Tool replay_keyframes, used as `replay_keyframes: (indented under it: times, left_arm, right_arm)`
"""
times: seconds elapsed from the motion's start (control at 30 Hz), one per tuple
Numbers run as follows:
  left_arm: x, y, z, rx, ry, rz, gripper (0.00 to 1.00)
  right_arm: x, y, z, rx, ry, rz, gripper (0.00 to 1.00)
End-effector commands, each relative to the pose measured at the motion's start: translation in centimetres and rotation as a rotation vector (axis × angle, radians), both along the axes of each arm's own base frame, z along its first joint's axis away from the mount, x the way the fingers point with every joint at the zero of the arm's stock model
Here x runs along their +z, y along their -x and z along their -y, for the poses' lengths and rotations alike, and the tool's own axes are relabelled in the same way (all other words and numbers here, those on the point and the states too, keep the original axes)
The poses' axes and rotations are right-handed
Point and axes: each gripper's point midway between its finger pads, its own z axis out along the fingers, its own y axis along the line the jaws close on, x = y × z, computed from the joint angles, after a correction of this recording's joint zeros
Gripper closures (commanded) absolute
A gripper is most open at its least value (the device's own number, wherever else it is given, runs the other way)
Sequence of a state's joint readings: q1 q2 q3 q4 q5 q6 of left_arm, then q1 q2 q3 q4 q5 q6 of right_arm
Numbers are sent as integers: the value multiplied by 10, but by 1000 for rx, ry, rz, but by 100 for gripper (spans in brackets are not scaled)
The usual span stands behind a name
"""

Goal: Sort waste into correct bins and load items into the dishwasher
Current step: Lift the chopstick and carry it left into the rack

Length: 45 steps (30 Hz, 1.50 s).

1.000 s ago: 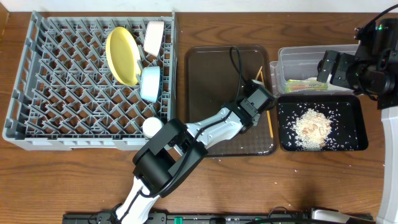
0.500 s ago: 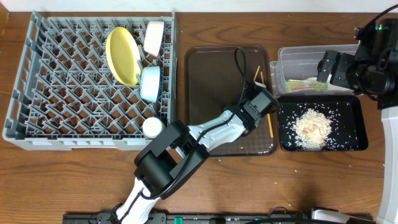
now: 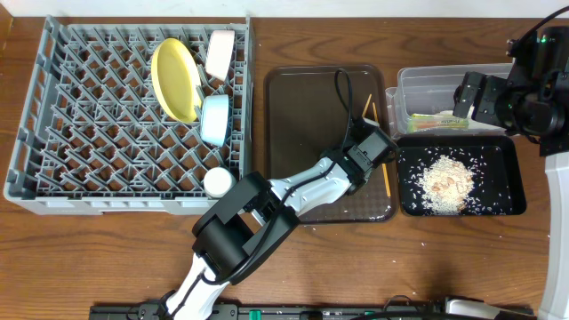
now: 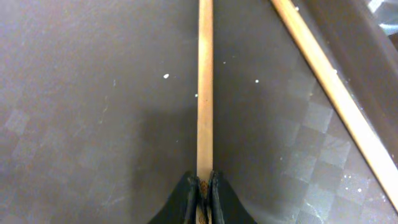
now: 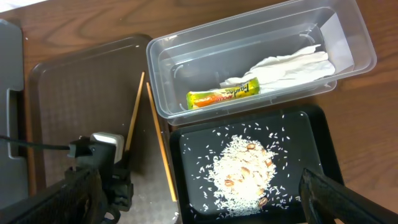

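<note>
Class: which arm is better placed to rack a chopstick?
Left: its jaws grip a chopstick on the brown tray beside the rack; the right's open jaws hang by the clear container.

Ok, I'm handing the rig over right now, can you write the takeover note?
Left gripper: shut on one chopstick, low over the brown tray. Right gripper: open, empty, above the clear container.
Done: plate, white bowl, blue bowl and cup in the rack; wrapper and napkin in the clear container; rice in the black tray.
To do: both chopsticks to the rack; the second chopstick lies at the brown tray's right edge.
</note>
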<state>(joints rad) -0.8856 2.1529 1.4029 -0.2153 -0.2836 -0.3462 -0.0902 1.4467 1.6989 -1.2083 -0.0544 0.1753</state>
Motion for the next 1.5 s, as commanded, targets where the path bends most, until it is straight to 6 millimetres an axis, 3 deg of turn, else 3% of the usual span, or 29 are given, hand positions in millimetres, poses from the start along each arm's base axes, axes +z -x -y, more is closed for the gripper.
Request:
replay_keyframes:
  times: [0.0, 0.17, 0.37, 0.57, 0.73, 0.8, 0.93, 1.1, 1.3, 1.47]
  left_arm:
    - [-11, 2, -4, -1, -37, -40, 92]
    - [29, -3, -7, -52, -75, -27, 93]
    - [113, -7, -43, -22, -66, -3, 92]
    - [199, 0, -117, 88, -22, 40, 92]
    - [235, 9, -194, 228, -29, 33, 92]
    - [237, 13, -225, 293, -50, 7, 92]
    - [222, 21, -284, 430, -112, -93, 92]
    - [192, 28, -334, 545, -161, -182, 92]
    - [164, 25, -362, 537, -212, -214, 92]
    - [145, 26, -369, 538, -234, -255, 92]
  right_arm:
    - [0, 0, 1, -4, 4, -1, 1]
    - [0, 0, 1, -4, 4, -1, 1]
    - [0, 0, 1, -4, 4, -1, 1]
    - [0, 0, 1, -4, 4, -1, 1]
    - [0, 0, 1, -4, 4, -1, 1]
    - [0, 0, 1, -4, 4, -1, 1]
    - [0, 0, 1, -4, 4, -1, 1]
    - [0, 0, 1, -4, 4, -1, 1]
    - [0, 0, 1, -4, 4, -1, 1]
    - [0, 0, 1, -4, 4, -1, 1]
